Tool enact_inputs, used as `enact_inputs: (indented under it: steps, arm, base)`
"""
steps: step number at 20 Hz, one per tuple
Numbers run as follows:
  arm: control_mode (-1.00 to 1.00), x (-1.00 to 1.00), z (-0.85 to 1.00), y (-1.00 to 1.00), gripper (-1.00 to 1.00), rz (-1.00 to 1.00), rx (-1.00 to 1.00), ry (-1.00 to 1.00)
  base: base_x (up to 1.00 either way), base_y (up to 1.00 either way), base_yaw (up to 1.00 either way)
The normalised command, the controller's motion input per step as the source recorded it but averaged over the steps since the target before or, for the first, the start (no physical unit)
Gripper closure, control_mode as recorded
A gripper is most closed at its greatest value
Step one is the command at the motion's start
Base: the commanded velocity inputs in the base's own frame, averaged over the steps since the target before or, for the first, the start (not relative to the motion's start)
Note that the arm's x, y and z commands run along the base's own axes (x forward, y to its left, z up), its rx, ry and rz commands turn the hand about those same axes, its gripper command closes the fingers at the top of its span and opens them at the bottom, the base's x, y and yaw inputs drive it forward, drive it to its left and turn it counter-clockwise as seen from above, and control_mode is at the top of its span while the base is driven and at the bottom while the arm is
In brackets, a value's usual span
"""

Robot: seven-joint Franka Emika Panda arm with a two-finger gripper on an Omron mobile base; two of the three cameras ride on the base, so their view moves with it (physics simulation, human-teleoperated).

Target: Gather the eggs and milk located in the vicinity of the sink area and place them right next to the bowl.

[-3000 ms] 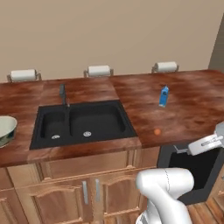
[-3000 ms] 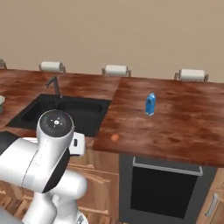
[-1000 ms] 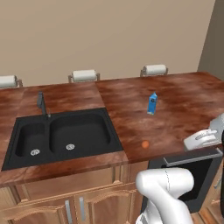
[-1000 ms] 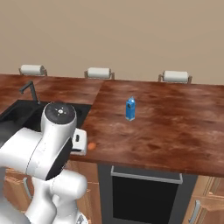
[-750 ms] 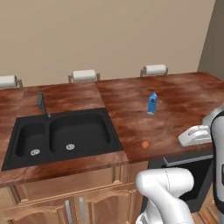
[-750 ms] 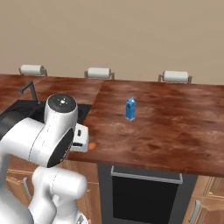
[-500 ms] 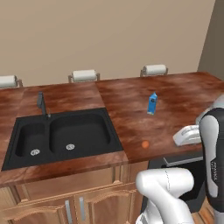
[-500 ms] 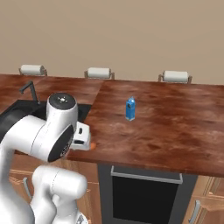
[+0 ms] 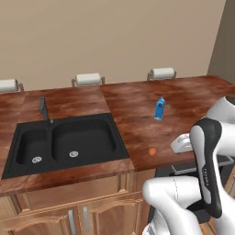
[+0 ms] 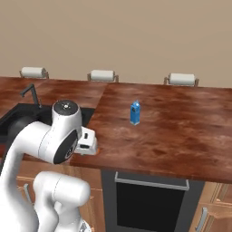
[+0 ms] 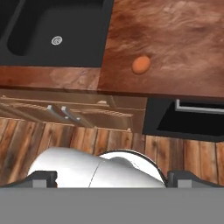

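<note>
The orange-brown egg point(image 9: 152, 151) lies on the wooden counter near its front edge, right of the black sink point(image 9: 64, 142). In the hand view the egg point(image 11: 141, 64) sits above and between my fingertips point(image 11: 41, 178). My gripper point(image 11: 112, 179) is open, jaws wide apart, with nothing between them. It hovers off the counter's front edge, looking down. The blue milk carton point(image 9: 159, 109) stands upright farther back on the counter, and in the right base view the milk point(image 10: 135, 113) is clear of the arm. The bowl is out of view.
A thin dark faucet point(image 9: 43, 108) rises behind the sink. Three paper towel rolls point(image 9: 88, 79) line the back wall. A dark appliance front point(image 10: 149, 204) sits under the counter, with cabinet doors point(image 9: 78, 218) to its left. My white arm point(image 10: 61, 136) hides the counter's front left in the right base view.
The base drove right earlier, shifting the whole scene left, then stopped. Over the last second the arm has folded upward and the hand has crept left toward the egg.
</note>
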Motion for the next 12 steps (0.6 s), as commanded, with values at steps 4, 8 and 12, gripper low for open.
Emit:
enact_inputs:
  steps: [4,8,12]
  arm:
    - [-1.00,0.32,-0.20,0.00,-1.00,-0.04,0.00,0.00]
    - [-1.00,0.32,-0.20,0.00,-1.00,-0.04,0.00,0.00]
    - [-1.00,0.33,-0.26,0.00,-1.00,-0.04,0.00,0.01]
  base:
    - [0.00,0.00,0.00]
    - [0.00,0.00,0.00]
    - [0.00,0.00,0.00]
